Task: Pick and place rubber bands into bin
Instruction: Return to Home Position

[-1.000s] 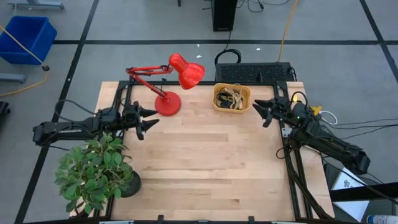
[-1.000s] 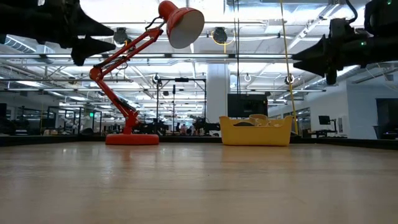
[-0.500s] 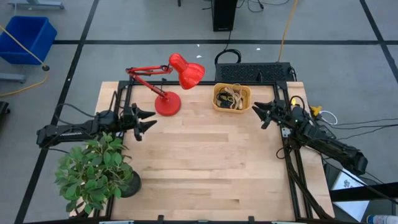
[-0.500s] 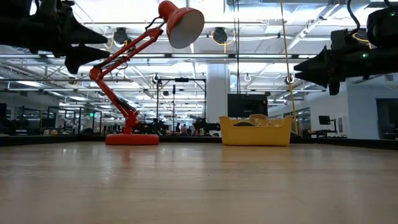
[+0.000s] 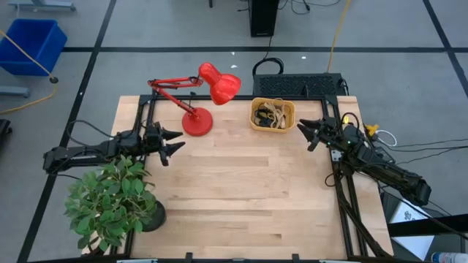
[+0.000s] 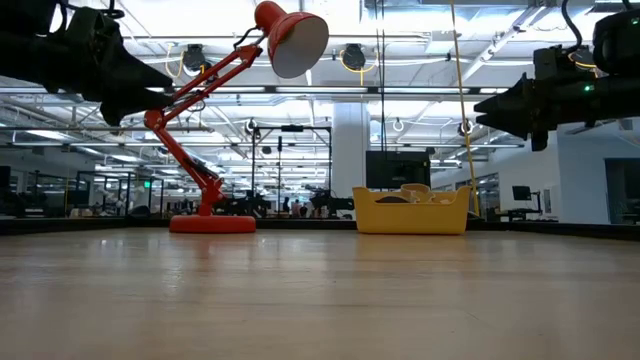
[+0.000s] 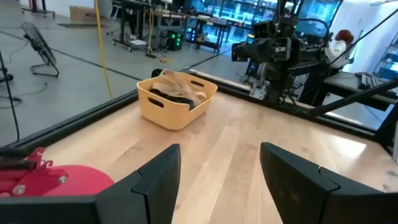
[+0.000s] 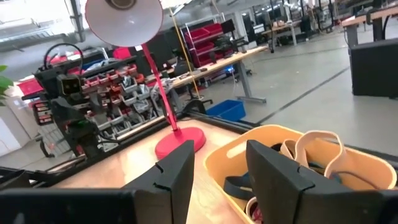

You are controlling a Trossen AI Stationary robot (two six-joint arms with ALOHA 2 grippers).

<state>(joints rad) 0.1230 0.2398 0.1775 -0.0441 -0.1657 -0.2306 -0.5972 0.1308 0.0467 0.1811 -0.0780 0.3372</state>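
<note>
The bin [image 6: 410, 218] sits at the table's [image 5: 241, 190] far edge, right of centre. The bands [image 5: 274, 111] are heaped inside it, tan and black loops among them, some rising above the rim. The right arm [image 5: 380, 169] reaches in over the right edge. The right jaws hang above the table just right of the bin, parted and empty. The left arm [image 5: 88, 152] comes in over the left edge. The left jaws, also parted with nothing between them, hover near the lamp's [image 5: 197, 123] base. A plant [image 5: 113, 201] stands at the near left corner.
</note>
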